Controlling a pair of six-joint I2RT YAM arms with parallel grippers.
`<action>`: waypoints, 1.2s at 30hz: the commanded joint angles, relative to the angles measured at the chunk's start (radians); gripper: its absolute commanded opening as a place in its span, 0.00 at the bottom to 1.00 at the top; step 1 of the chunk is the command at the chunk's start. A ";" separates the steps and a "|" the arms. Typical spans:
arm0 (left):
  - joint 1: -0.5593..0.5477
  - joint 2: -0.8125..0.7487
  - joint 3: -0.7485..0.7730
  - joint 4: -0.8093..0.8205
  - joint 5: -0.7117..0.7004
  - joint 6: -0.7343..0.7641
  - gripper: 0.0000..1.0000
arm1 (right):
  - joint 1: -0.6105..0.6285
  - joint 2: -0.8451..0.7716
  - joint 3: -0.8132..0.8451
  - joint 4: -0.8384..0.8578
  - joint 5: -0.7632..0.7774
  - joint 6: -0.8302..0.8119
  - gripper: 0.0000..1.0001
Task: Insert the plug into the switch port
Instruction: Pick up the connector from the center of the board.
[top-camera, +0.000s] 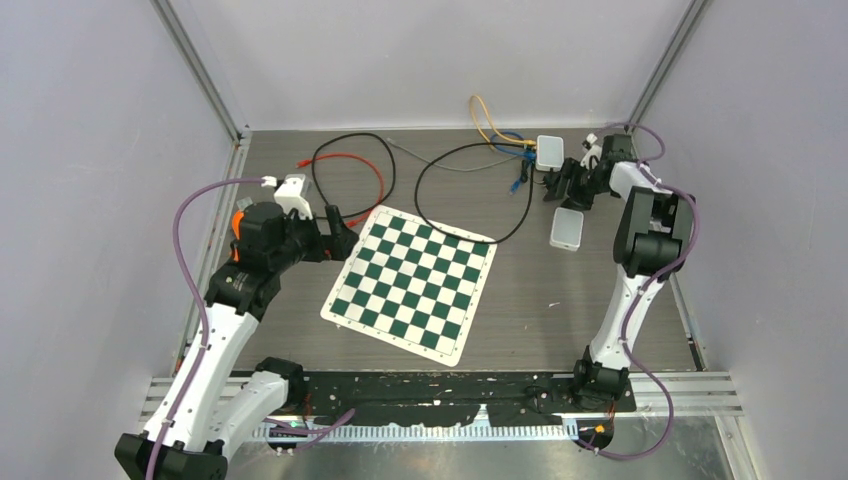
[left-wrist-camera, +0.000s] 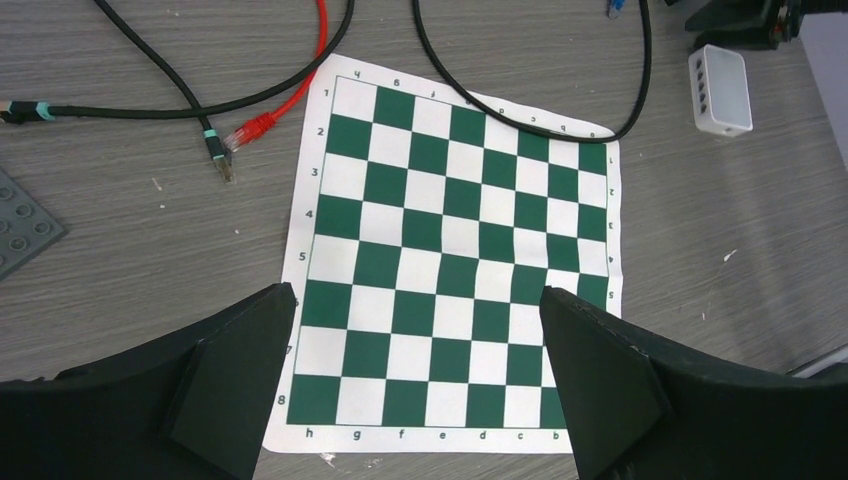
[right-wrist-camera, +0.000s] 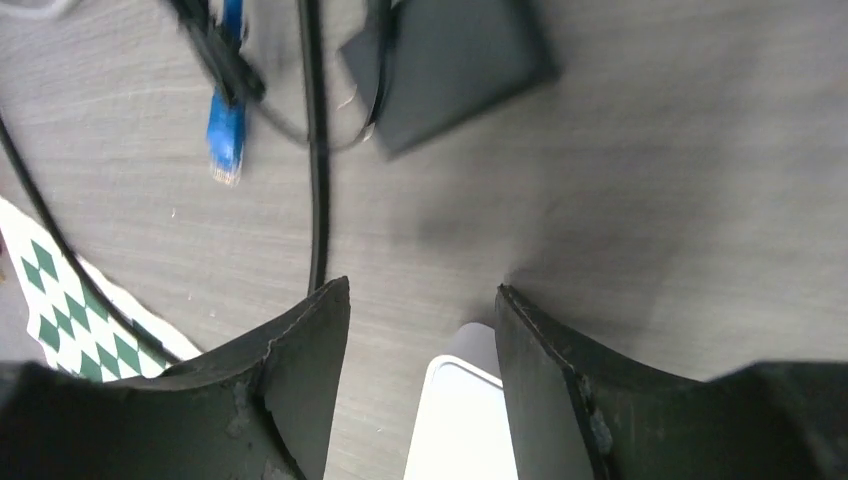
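Evidently the pickup was in hand: the right gripper (right-wrist-camera: 420, 288), fingers apart and empty, hovered above the white switch (right-wrist-camera: 462, 420), the blue plug (right-wrist-camera: 226, 135) lying loose on the table (right-wrist-camera: 650, 200) beyond. Next it likely had to close on the switch. The left gripper (left-wrist-camera: 415, 292) gaped, idle.

- Right wrist view: the switch (right-wrist-camera: 462, 420), bottom centre, is cut off by the lower edge, and its ports do not show.
- Same view: the blue plug (right-wrist-camera: 226, 135), upper left, is blurred, and its cable leaves by the top edge.
- Same view: a dark slab (right-wrist-camera: 455, 65) at the top is cut by the upper edge; what it is cannot be told.
- Left wrist view: a grey studded plate (left-wrist-camera: 25, 225) is cut by the left edge.
- Top view: the right gripper (top-camera: 562, 188), upper right, is too small to show its jaw gap; the left arm (top-camera: 215, 340) is cut off at the lower left corner.
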 joint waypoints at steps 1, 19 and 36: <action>-0.002 -0.013 -0.005 0.060 0.016 0.022 0.97 | 0.032 -0.183 -0.232 0.106 -0.029 0.050 0.62; 0.002 0.253 0.170 -0.059 -0.030 0.076 1.00 | 0.286 -0.510 -0.452 0.055 -0.002 -0.057 0.57; 0.136 0.826 0.453 0.013 -0.189 0.027 0.66 | 0.481 -1.141 -0.589 0.164 0.234 0.025 0.96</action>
